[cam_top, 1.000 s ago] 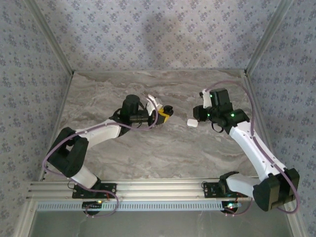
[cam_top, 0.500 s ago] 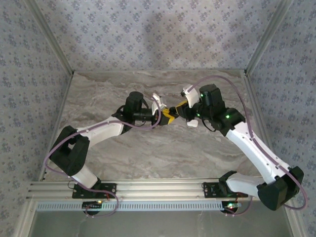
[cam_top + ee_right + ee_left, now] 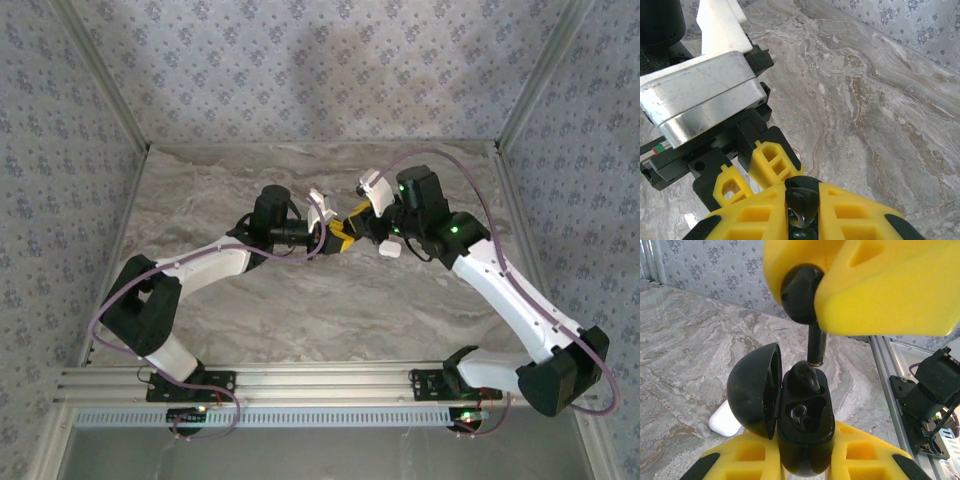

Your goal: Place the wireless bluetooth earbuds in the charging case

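1. The left end effector was closed on the case. Its yellow fingers clamped the black base from both sides.
2. The case stood upright between those fingers. In the left wrist view, its lid hung open to the left.
3. The seated bud lay in the slot farther from the left end effector.
4. The right end effector was closed on the held bud, directly above the case.
5. The stem of the held bud pointed down at the case. Its tip was just beside the seated bud, and whether they touched could not be told.
6. From above, the two end effectors met tip to tip over the middle of the marbled surface.
7. A small white object lay on the surface just beside the right end effector.
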`<action>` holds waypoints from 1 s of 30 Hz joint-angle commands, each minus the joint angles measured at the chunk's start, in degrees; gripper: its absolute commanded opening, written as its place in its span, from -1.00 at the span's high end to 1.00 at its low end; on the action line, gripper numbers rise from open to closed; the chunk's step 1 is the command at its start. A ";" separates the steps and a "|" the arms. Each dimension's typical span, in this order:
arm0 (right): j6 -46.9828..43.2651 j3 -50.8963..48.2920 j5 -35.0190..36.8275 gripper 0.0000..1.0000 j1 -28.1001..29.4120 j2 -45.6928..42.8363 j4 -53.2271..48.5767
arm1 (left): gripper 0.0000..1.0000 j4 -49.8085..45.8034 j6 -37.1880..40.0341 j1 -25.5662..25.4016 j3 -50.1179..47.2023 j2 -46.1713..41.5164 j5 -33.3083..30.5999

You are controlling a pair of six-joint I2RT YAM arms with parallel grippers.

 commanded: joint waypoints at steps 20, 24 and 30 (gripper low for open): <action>-4.82 2.10 -3.26 0.62 0.55 2.55 -5.42 | 0.87 3.35 -1.88 -0.61 2.07 0.19 2.65; -4.66 2.11 -5.85 0.62 0.51 2.54 -5.66 | 0.87 3.52 -1.96 -0.56 2.11 0.10 2.60; -4.39 1.92 -7.11 0.63 0.36 2.40 -7.23 | 0.87 3.59 -2.03 -0.60 2.15 0.12 2.60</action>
